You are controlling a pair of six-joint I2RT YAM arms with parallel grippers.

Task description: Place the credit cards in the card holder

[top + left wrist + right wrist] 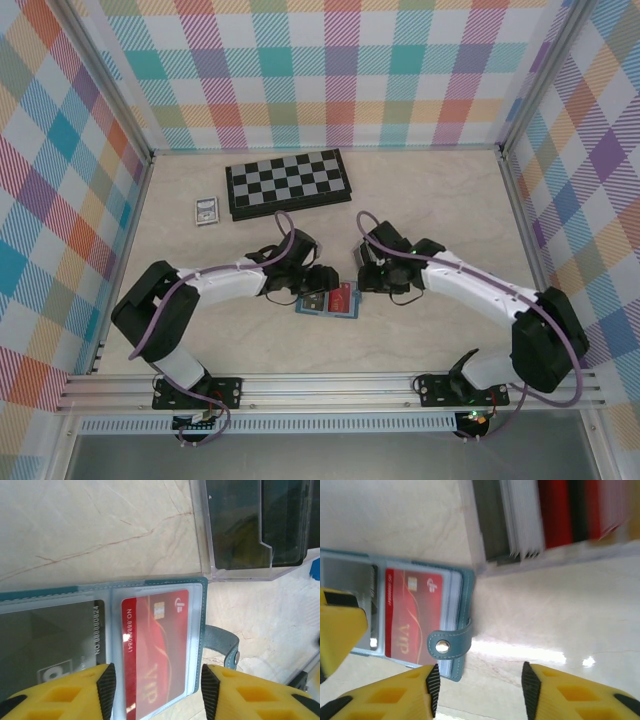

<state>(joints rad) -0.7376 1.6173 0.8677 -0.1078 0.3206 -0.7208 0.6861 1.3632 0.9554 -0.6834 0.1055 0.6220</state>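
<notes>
— How much has been done?
— A red card point(160, 650) and a dark card point(50, 640) are seen seated in the opened card holder point(203, 625), found low at the centre of the top view. Further credit cards point(565, 515) are stacked in a clear box point(485, 565) at the upper right. The task is judged partly done.
— The pincers?
— The left gripper point(157, 692) is spread astride the red card's pocket, with nothing pinched. The right gripper point(481, 687) is spread over bare table.
— The setting?
— A pale veined tabletop point(440, 200) is enclosed by plaid walls point(330, 70). A chessboard point(288, 183) is laid at the upper centre.

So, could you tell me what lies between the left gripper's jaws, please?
In the left wrist view, the red VIP card, tucked in a clear sleeve of the open card holder, lies between the spread jaws of the left gripper.
</notes>
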